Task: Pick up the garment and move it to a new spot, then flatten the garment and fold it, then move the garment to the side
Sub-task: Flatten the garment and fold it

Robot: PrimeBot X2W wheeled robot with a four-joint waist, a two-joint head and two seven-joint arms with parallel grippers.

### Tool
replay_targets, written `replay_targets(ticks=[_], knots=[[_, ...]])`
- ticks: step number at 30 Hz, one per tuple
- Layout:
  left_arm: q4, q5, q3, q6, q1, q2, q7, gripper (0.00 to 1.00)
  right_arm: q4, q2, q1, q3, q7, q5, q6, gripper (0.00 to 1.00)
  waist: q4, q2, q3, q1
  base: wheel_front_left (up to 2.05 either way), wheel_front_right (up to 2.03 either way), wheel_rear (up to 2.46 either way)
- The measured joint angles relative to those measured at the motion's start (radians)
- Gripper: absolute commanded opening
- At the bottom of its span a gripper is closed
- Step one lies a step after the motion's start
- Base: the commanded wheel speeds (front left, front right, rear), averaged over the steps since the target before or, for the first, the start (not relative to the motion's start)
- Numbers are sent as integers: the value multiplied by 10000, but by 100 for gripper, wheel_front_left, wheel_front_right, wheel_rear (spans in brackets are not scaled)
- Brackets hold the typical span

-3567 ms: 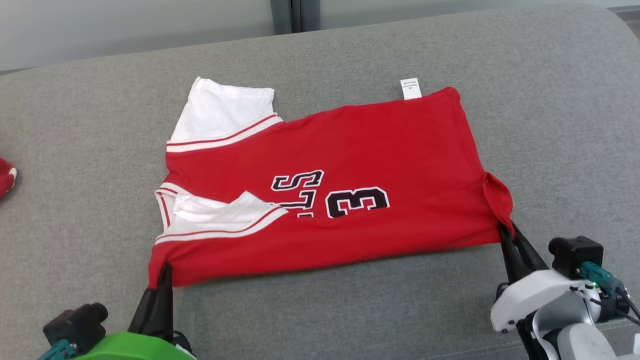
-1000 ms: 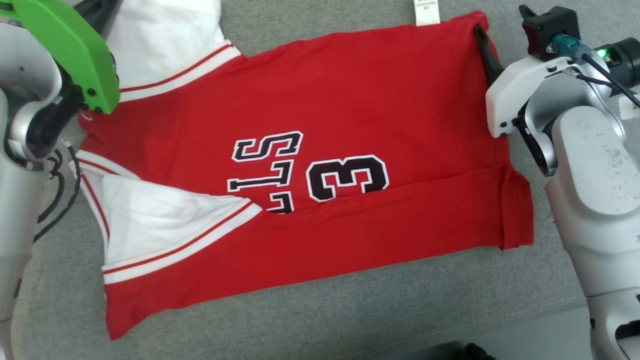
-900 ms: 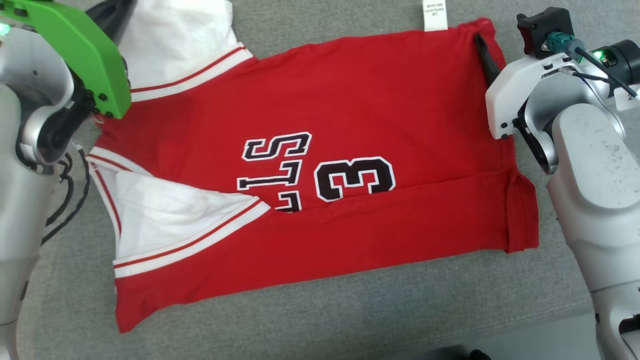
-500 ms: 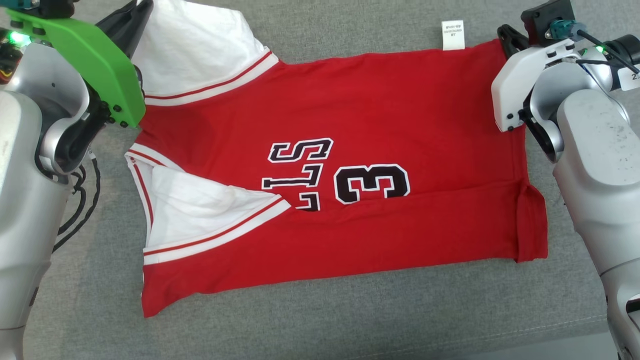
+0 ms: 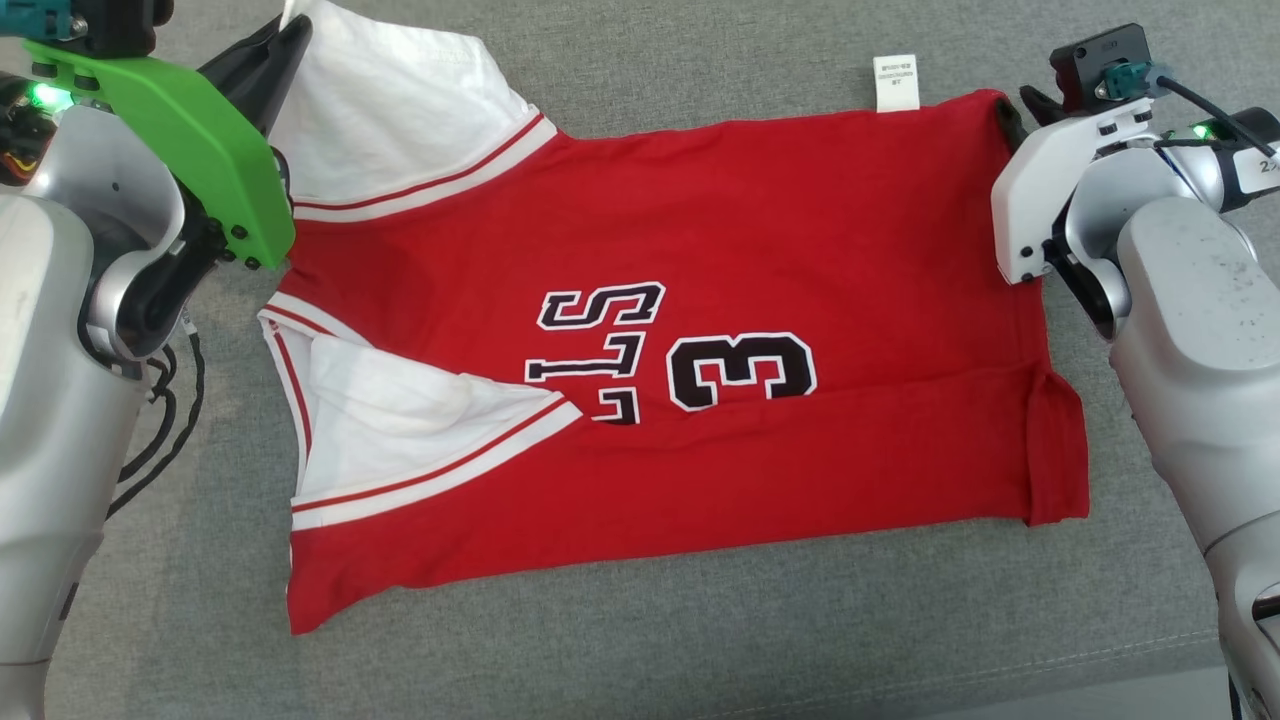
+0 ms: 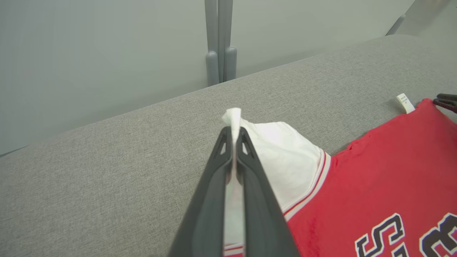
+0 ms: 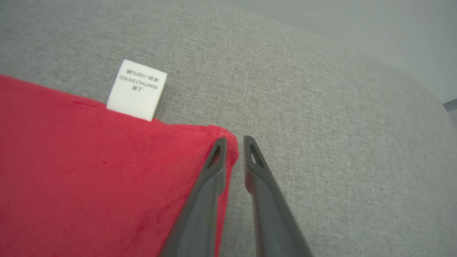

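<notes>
The garment [image 5: 700, 250] is a red jersey with white sleeves and black lettering, lying folded lengthwise on the grey couch [image 5: 640, 640]. My left gripper [image 5: 290, 25] is at its far left corner, shut on the white sleeve [image 6: 282, 157], whose tip pokes up past the fingertips [image 6: 234, 130]. My right gripper [image 5: 1015, 105] is at the far right corner of the garment [image 7: 89, 160]. Its fingers stand slightly apart [image 7: 234, 141], one lying on the red hem, the other over bare couch. The white care label [image 7: 137, 89] sticks out just left of it.
Bare grey couch fabric [image 7: 321, 107] surrounds the jersey on all sides. The couch's back edge and a pale wall with a grey post [image 6: 218, 43] lie beyond the left gripper. The right gripper's tips [image 6: 444, 101] show at the left wrist view's right edge.
The head camera has shifted, so the whole picture slid. The right fingers, earlier lying over the red corner, now sit at its very edge, slightly parted. The left gripper still holds the sleeve.
</notes>
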Motion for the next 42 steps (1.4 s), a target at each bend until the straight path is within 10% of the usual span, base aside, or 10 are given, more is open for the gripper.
replay_targets(ticks=[10,11,12,15,31,42], knots=[[40,-61,-184,-2,-83,-27,-63,0,508,40,-424,393,543,704,-2,100,92,0,205,0,0,0,0],[52,-71,-203,-2,-92,-29,-84,0,579,48,-466,443,623,792,-2,90,111,0,217,0,0,0,0],[67,-73,-226,-2,-103,-31,-86,0,639,48,-506,499,673,867,-2,49,130,0,223,0,0,0,0],[123,-102,-293,-2,-134,-42,-134,0,823,63,-615,648,882,1158,-2,0,175,-1,205,0,0,0,0],[-182,-443,-675,-2,-46,217,-1187,0,876,136,-651,430,-1565,1235,0,0,63,0,-317,0,0,0,0],[-2890,-1204,-198,619,3521,1315,-2577,0,-299,-69,1782,439,-3218,1747,0,0,-70,0,-972,0,0,0,0]])
